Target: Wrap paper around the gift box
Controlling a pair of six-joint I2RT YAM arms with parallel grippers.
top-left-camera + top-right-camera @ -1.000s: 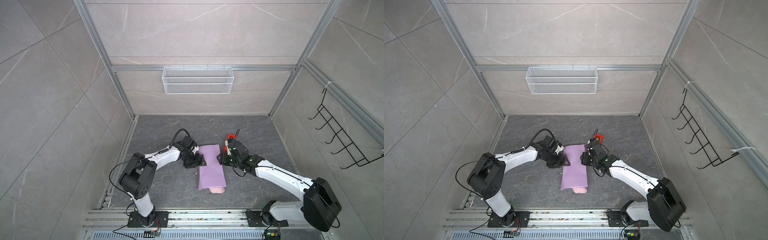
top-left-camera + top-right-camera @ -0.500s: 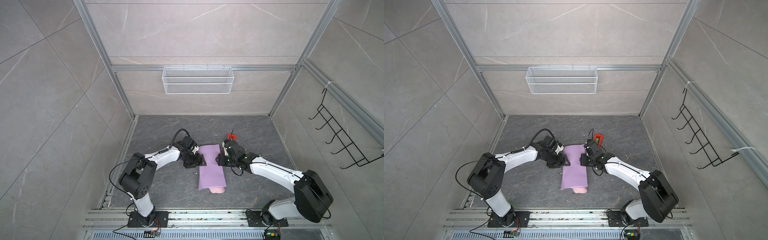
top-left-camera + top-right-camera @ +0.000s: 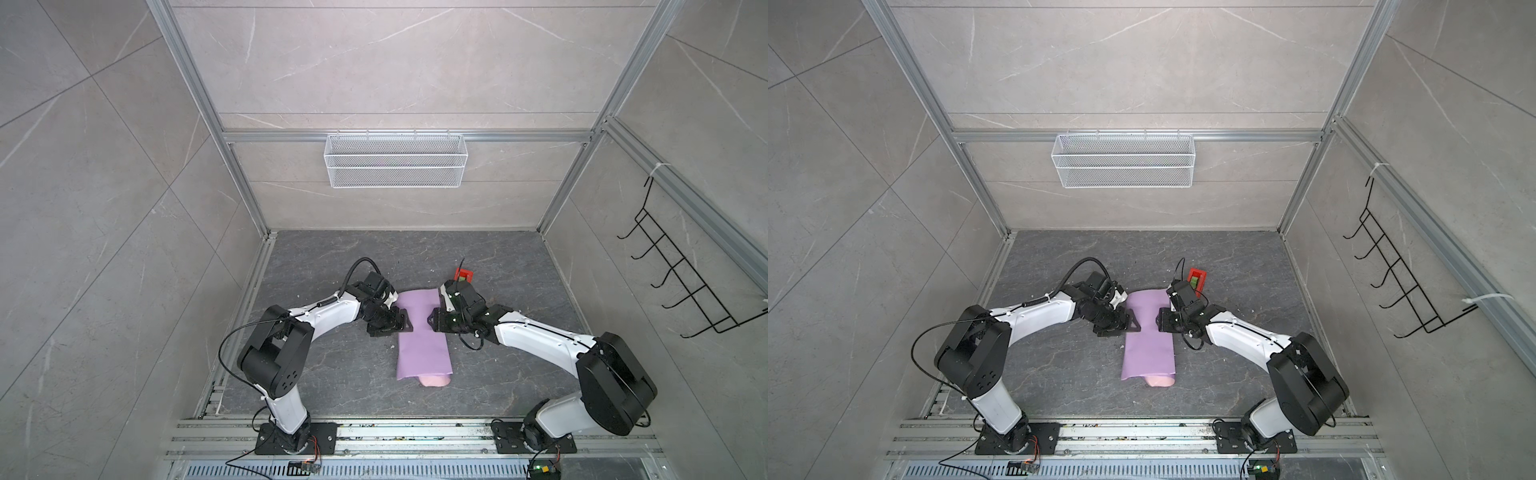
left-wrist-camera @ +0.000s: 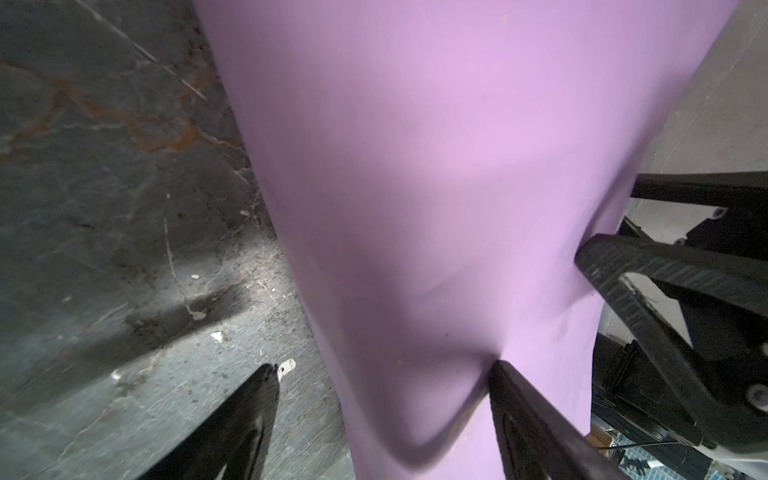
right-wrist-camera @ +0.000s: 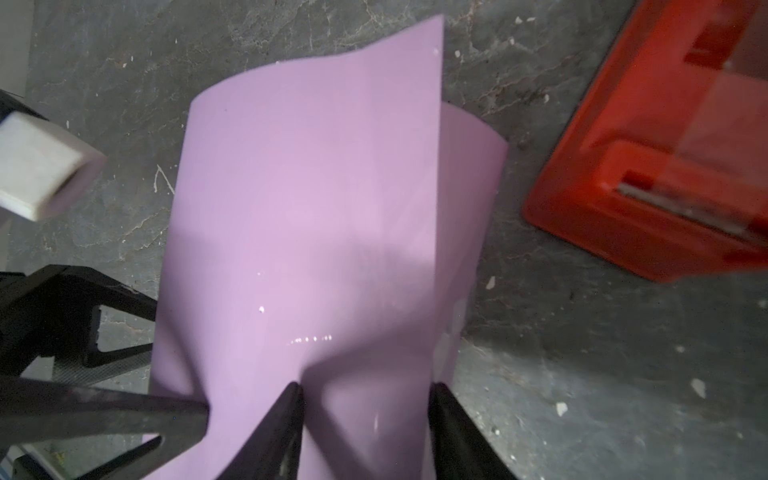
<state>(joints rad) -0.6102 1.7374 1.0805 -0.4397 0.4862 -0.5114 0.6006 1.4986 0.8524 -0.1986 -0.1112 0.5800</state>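
The paper [image 3: 422,336] lies folded over into a long lilac strip on the floor, and its pink side [image 3: 434,380] shows at the near end. It also fills the left wrist view [image 4: 436,166] and the right wrist view [image 5: 311,208]. The gift box is hidden. My left gripper [image 3: 405,326] [image 4: 384,365] is open at the strip's left edge, with one fingertip [image 4: 498,370] denting the paper and the other over bare floor. My right gripper [image 3: 432,326] [image 5: 366,384] is open at the right edge. Both of its fingertips press on the paper, which bulges between them.
A red tape dispenser [image 3: 463,274] [image 5: 665,166] stands just behind my right gripper, close to the paper's far right corner. A white wire basket [image 3: 395,160] hangs on the back wall and black hooks [image 3: 681,282] on the right wall. The dark floor [image 3: 519,270] is speckled with scraps.
My right arm has swung in and its gripper has slid slightly left onto the paper's right edge. The left arm and the paper have not moved.
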